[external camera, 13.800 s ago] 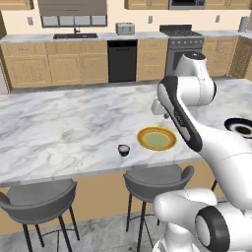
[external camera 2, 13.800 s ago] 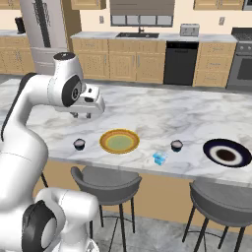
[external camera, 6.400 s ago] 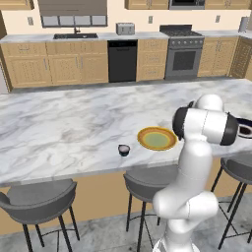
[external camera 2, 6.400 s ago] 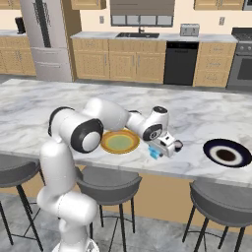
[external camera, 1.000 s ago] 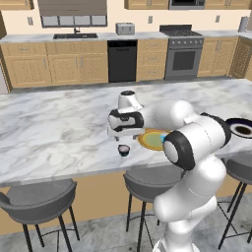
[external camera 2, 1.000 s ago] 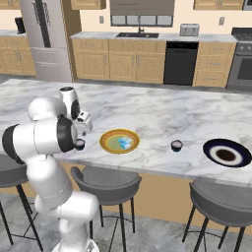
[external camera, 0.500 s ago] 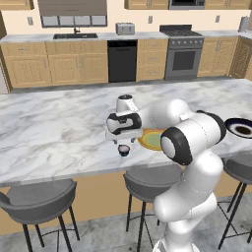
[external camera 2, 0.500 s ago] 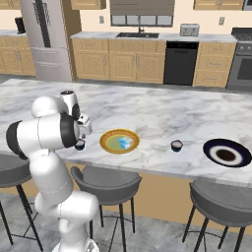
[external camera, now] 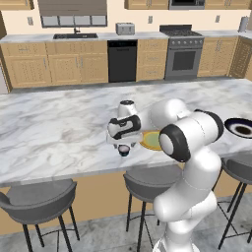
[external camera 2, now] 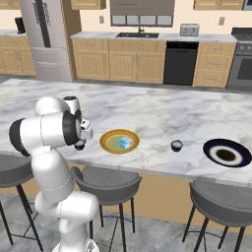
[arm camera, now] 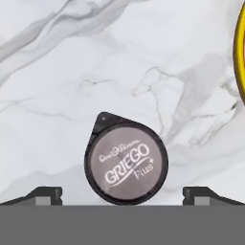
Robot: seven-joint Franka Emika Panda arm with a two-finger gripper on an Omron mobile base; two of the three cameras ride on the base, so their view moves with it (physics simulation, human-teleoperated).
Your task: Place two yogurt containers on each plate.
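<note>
A dark round yogurt container (arm camera: 127, 165) with a grey "GRIEGO" lid stands on the marble counter, left of the yellow-rimmed plate (external camera 2: 104, 141). My gripper (arm camera: 122, 197) is open and hangs low over this cup, with one fingertip (arm camera: 45, 195) on each side of it. The same cup (external camera: 124, 150) peeks out just under my gripper (external camera: 123, 144). A light blue tub (external camera 2: 125, 142) lies on the yellow plate. Another dark cup (external camera 2: 176, 145) stands on the counter between the two plates. The dark plate (external camera 2: 211, 147) lies bare at the right.
The island's front edge runs close to the cup, with grey stools (external camera 2: 106, 184) below it. My arm covers part of the yellow plate (external camera: 149, 142). The plate's yellow rim (arm camera: 239, 48) shows at the right of the hand view.
My gripper has come down from above the dark cup to straddle it, staying open. The cup and plates have not moved.
</note>
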